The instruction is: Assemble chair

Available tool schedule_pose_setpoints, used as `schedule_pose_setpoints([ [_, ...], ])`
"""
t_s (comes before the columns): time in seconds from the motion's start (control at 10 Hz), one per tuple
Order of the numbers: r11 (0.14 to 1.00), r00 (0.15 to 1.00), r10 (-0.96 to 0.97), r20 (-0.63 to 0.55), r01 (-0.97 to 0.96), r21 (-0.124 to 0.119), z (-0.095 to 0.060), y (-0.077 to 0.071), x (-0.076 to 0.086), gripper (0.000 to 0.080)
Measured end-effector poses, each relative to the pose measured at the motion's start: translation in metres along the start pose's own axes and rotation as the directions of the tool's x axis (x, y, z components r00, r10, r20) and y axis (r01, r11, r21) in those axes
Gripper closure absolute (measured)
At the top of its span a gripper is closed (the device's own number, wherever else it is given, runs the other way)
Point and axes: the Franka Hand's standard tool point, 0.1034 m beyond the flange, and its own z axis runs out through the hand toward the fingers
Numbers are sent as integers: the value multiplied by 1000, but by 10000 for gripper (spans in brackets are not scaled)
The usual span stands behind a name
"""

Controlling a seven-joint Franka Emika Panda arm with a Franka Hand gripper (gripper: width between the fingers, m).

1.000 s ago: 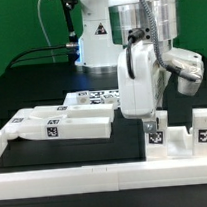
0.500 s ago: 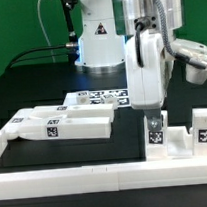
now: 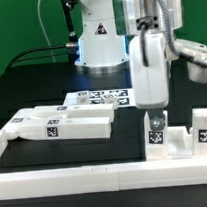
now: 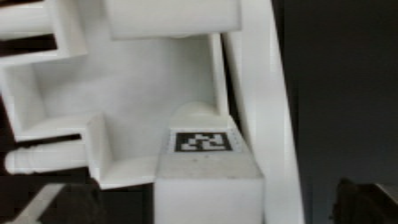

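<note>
Hand (image 3: 154, 115) is hanging straight down over the tagged chair piece (image 3: 154, 136). Its fingers are standing wide to either side of the piece and, going by the wrist view, gripping nothing. The piece is sitting on the table (image 3: 31, 94) at the exterior view's right, just behind the white rail (image 3: 87, 177). Flat chair slabs (image 3: 63, 122) are lying toward the exterior view's left, with the marker board (image 3: 96, 95) behind them.

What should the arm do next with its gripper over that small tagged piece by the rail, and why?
Probably lift straight up, clear of it. The gripper hangs with jaws spread either side of the tagged chair part, not pinching it, and the part already stands by the rail. Meanwhile loose slabs lie waiting at the exterior view's left.
</note>
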Motion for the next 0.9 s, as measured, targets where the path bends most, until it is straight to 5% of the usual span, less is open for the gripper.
schedule_pose_setpoints([
  [0.3,971,971,-239,-8,239,-15,-5,20,-13,151],
  [0.7,856,856,-517,-26,516,-32,-5,20,-13,151],
  [0.9,724,723,-690,-30,690,-31,-5,21,-17,151],
])
